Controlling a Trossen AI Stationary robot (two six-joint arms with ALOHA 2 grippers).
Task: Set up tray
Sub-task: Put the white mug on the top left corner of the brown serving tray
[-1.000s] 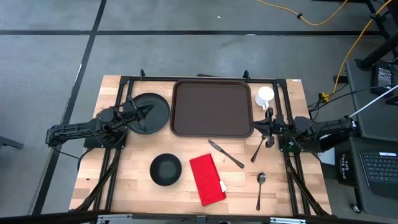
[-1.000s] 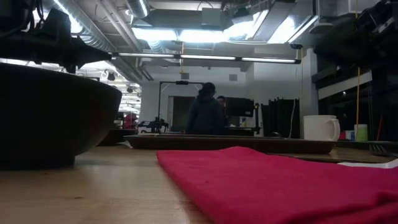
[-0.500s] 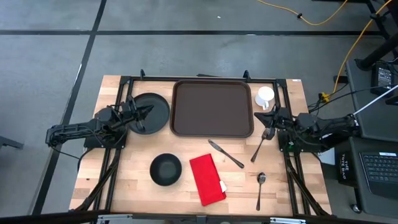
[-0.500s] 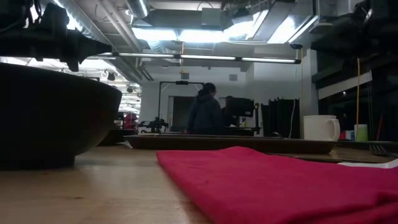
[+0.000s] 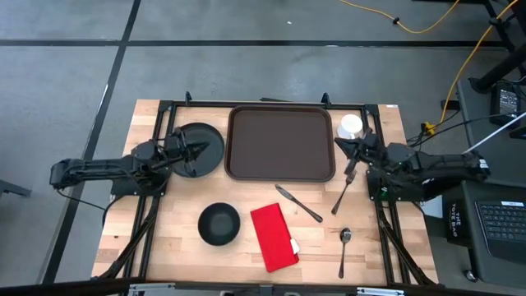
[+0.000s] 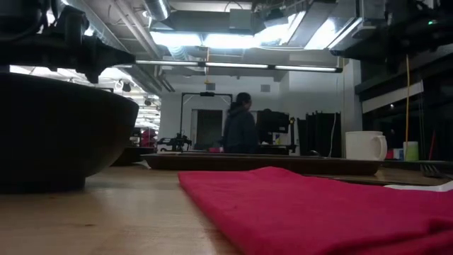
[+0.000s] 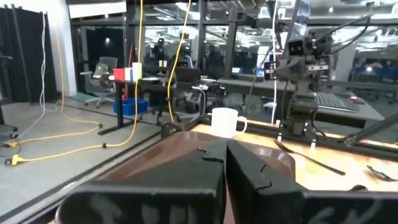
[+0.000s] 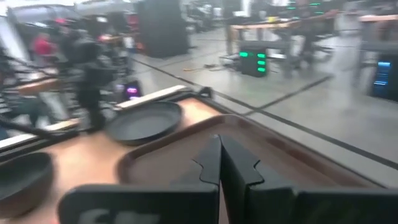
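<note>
The dark brown tray [image 5: 279,141] lies empty at the table's far middle. Left of it a round black plate [image 5: 205,138] rests flat on the wood. My left gripper [image 5: 200,150] hovers shut over the plate, pointing level toward the tray [image 7: 186,146]; its fingertips [image 7: 226,148] are closed on nothing. My right gripper [image 5: 341,145] is shut and empty by the tray's right rim, near the white mug [image 5: 351,126], and points across the tray [image 8: 273,168] toward the plate [image 8: 144,121].
On the near half lie a black bowl [image 5: 219,224], a red napkin [image 5: 274,237], a knife [image 5: 297,203], a fork [image 5: 342,196] and a spoon [image 5: 344,245]. Black frame rails run along both table sides. A person [image 6: 241,131] stands in the room beyond.
My right gripper has risen and swung from the tray's near right corner toward the far edge, ending beside the mug and pointing more level. The left gripper stays over the plate. No object on the table has moved.
</note>
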